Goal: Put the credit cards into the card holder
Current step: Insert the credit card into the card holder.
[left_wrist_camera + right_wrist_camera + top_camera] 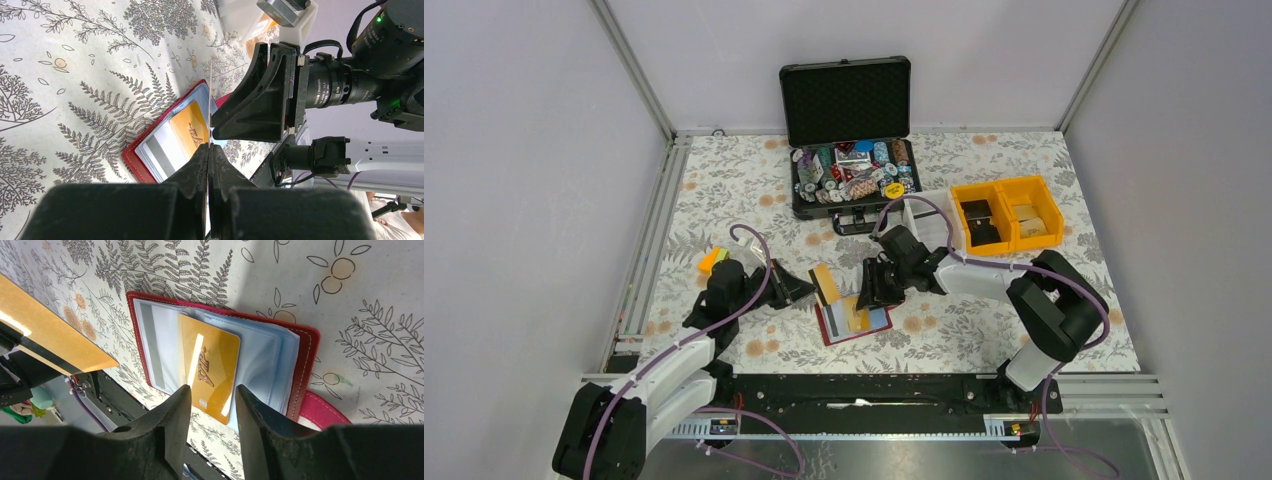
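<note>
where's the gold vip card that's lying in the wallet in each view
Top external: gold VIP card, lower centre, in the open card holder.
Left wrist: centre, slightly left.
Right wrist: centre.
Shared landmark: the card holder's red edge around it.

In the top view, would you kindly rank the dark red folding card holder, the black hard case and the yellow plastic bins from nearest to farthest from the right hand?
1. The dark red folding card holder, just beneath the right hand.
2. The black hard case, beyond it, far side.
3. The yellow plastic bins, far right.
</note>
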